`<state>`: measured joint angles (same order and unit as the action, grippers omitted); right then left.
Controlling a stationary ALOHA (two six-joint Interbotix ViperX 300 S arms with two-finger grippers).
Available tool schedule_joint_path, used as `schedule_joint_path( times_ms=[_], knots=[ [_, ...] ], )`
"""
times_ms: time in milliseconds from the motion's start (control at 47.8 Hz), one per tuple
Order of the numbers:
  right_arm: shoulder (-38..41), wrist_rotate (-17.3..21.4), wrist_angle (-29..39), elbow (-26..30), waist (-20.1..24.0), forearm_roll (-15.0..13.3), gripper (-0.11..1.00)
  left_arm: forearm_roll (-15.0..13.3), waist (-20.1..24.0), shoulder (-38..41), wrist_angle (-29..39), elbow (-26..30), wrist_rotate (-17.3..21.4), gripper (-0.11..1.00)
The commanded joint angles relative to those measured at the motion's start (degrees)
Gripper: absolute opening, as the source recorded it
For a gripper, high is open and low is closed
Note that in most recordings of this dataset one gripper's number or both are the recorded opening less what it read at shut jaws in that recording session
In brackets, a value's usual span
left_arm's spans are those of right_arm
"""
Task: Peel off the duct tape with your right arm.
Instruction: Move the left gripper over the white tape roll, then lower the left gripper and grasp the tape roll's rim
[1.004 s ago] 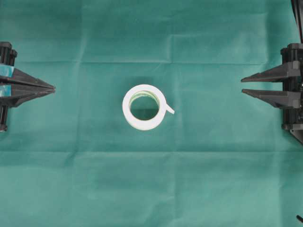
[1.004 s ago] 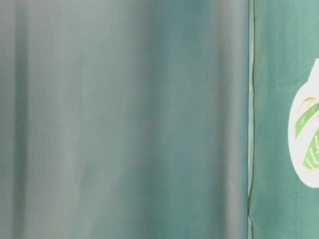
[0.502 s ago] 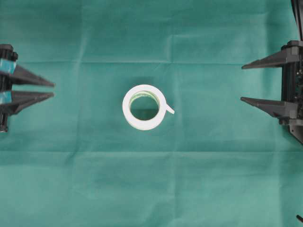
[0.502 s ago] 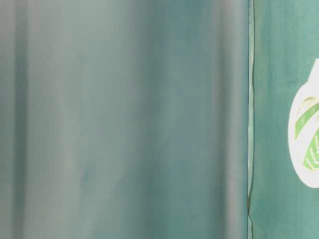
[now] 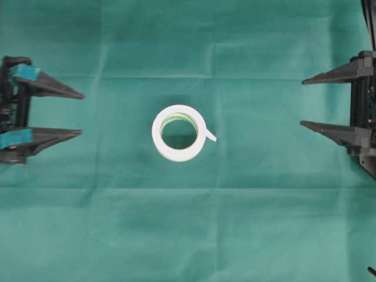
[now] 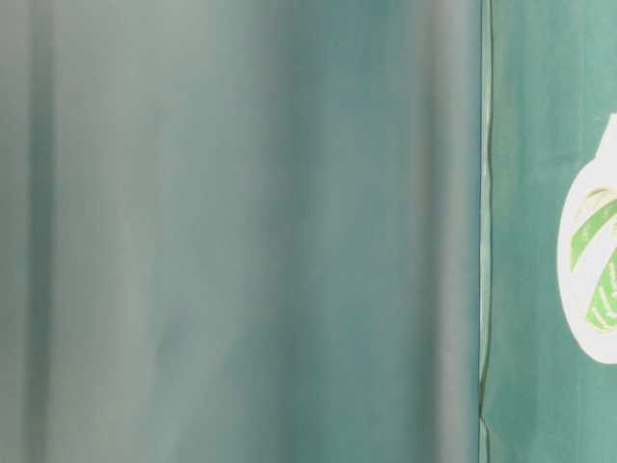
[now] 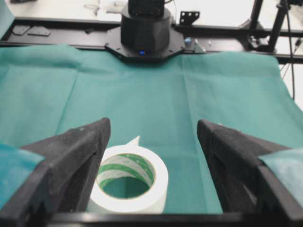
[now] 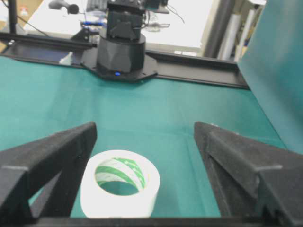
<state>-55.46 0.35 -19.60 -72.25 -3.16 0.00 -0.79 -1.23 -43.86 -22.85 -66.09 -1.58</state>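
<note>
- Two arms faced each other across the green cloth point(image 5: 247, 223), which covered the whole work surface and lay flat apart from its fold creases.
- At the right edge of the overhead view sat the right gripper point(image 5: 303, 102), its plain black fingers spread wide with nothing between them.
- At the left edge sat the left gripper point(image 5: 81, 114), its teal-strip fingers likewise standing well apart and empty.
- Between them, near the cloth's middle and well apart from both, lay the duct tape point(image 5: 157, 136), flat with its core hole facing up.
- Smallest was the loose tab point(image 5: 210, 136), sticking out of the roll toward the right arm's side.
- By my judgement this was the approach step: nothing was gripped yet. The next move called for the left gripper to reach in and close on the roll's left rim.
</note>
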Motion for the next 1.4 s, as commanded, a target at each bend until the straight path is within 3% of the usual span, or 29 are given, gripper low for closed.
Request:
schedule_joint_path(
  times_ms=[0,418,900,1046,1381],
  knots=[
    [0.18,0.18,-0.62,0.7,-0.09,-0.09,0.77,-0.09,-0.09,5.1,-1.93,3.78,0.09,0.85],
    [0.09,0.35,-0.62,0.35,-0.09,-0.09,0.77,-0.09,-0.53,20.3,-5.63,14.33,-0.09,0.85],
    [0.09,0.35,-0.7,0.26,-0.09,-0.09,0.76,-0.09,-3.87,27.51,-3.6,21.8,-0.09,0.85],
    [0.0,0.44,-0.7,0.26,-0.09,-0.09,0.76,-0.26,-3.87,28.04,3.78,23.55,-0.35,0.84],
    [0.09,0.44,-0.79,0.26,-0.09,-0.09,0.76,-0.26,-4.92,32.7,27.51,31.64,-0.35,0.84]
  ],
)
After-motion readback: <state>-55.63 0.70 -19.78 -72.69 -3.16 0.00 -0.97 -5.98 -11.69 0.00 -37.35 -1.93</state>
